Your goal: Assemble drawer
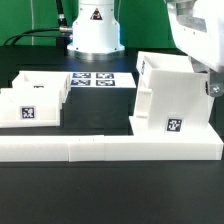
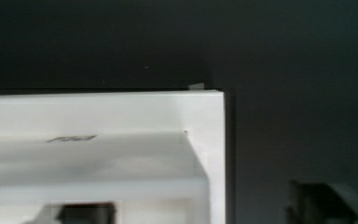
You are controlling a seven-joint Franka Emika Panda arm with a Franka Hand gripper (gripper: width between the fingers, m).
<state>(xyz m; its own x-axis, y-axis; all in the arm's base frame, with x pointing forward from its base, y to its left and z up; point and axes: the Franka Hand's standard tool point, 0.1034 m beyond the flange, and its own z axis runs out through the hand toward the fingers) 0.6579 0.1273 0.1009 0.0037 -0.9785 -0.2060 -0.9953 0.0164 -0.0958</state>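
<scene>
Claw (image 1: 210, 84): at the right edge of the exterior frame, under the white arm (image 1: 196, 35), close against the upper right side of the drawer housing. Its fingers are mostly hidden behind the housing. Jaws apart. The wrist view offers only two blurred dark shapes, one on either side of the low wall.

Drawer housing (image 1: 168, 95): tall white box, right of centre in the exterior frame, upright on the table, open at the top. Square black-and-white tag (image 1: 175, 125) on its near face. In the wrist view one white corner of the low wall shows sharp against the dark ground.

Tray (image 1: 35, 100): low white open box at the left of the exterior frame, resting flat, well apart from the housing. A second tag (image 1: 28, 112) sits on its near face.

Marker board (image 1: 92, 79): thin, flat, printed with several tags, upper centre of the frame, between tray and housing and farther back.

Robot base (image 1: 92, 30): white, top centre, just behind the marker board.

Low wall (image 1: 100, 150): long white strip across the lower half of the frame, just in front of both tray and housing.

Table (image 1: 110, 195): black surface, bearing all of the above.
</scene>
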